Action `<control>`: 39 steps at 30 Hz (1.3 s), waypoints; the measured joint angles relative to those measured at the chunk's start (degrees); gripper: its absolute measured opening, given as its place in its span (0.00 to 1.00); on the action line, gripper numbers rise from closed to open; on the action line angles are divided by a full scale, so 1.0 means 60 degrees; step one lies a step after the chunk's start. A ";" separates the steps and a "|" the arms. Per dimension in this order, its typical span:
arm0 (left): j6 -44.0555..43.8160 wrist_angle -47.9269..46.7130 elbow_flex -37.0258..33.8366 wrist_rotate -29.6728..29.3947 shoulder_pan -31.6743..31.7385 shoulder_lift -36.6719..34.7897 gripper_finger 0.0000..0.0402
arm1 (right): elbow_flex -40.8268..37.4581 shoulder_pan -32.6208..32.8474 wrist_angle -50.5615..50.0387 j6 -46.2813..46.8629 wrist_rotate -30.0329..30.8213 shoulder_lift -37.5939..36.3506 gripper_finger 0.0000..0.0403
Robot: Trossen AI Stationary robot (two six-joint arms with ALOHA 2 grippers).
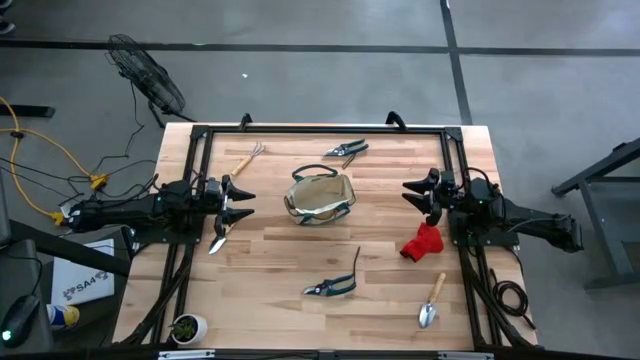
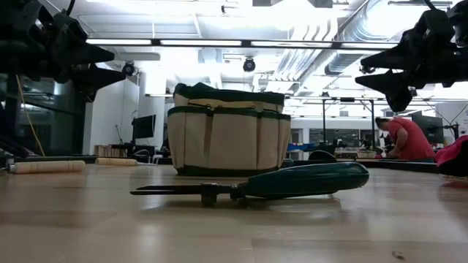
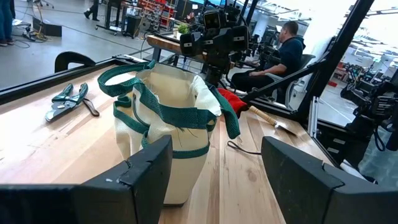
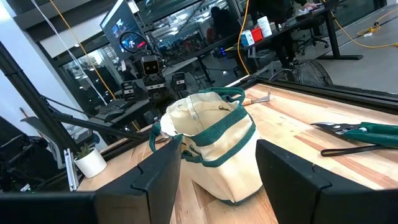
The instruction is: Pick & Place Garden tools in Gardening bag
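**Both grippers spread, bag in the middle of the table**

Nearest the table's front edge we see a trowel (image 1: pixel 432 303) at the right and a small potted plant (image 1: pixel 187 327) at the left corner. Just beyond lie green-handled shears (image 1: pixel 331 287), flat on the wood. Further in, a second trowel (image 1: pixel 219 238) rests below the left gripper (image 1: pixel 243 203), and the red glove (image 1: pixel 423 243) lies right beside the right gripper (image 1: pixel 412 192). Both grippers hover above the table with jaws released, holding nothing, facing each other across the bag (image 1: pixel 320 197). The bag stands upright at mid-table, mouth open, its green handles flopped over the rim. Past it, near the far edge, lie the rake (image 1: pixel 246 158) on the left and a second pair of shears (image 1: pixel 346 150).
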 joint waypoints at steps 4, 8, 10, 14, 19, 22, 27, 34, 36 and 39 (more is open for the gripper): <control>0.0000 0.0000 0.0000 -0.0003 0.0001 -0.0003 0.61 | -0.0001 0.0000 -0.0001 0.0000 -0.0002 0.0000 0.50; 0.0000 0.0000 0.0000 0.0000 0.0000 -0.0003 0.61 | 0.0000 -0.0001 -0.0002 0.0000 -0.0002 -0.0001 0.50; 0.0000 0.0000 0.0000 -0.0004 0.0004 0.0000 0.61 | 0.0000 0.0002 0.0002 0.0000 0.0000 -0.0002 0.50; 0.0000 0.0000 0.0000 -0.0002 0.0002 -0.0002 0.61 | -0.0001 0.0000 -0.0001 0.0000 -0.0002 -0.0001 0.50; 0.0000 0.0000 0.0000 -0.0003 0.0003 0.0000 0.61 | 0.0000 -0.0002 0.0002 0.0000 0.0000 -0.0002 0.50; 0.0000 0.0000 0.0000 -0.0002 0.0002 0.0000 0.61 | -0.0001 -0.0002 0.0001 0.0000 0.0000 0.0000 0.50; 0.0000 0.0000 0.0000 0.0000 0.0000 -0.0001 0.61 | 0.0000 0.0002 0.0019 0.0049 -0.0003 0.0002 0.50; 0.0000 0.0000 0.0000 0.0000 0.0003 0.0000 0.61 | 0.0000 -0.0002 0.0067 0.1547 0.0216 -0.0002 0.50; 0.0000 0.0000 0.0000 -0.0003 0.0000 -0.0004 0.61 | 0.0000 0.0001 0.0061 0.1537 0.0215 -0.0002 0.50; 0.0000 0.0000 0.0000 0.0000 0.0002 -0.0001 0.61 | -0.0002 0.0002 0.0052 0.1875 0.0247 -0.0002 0.50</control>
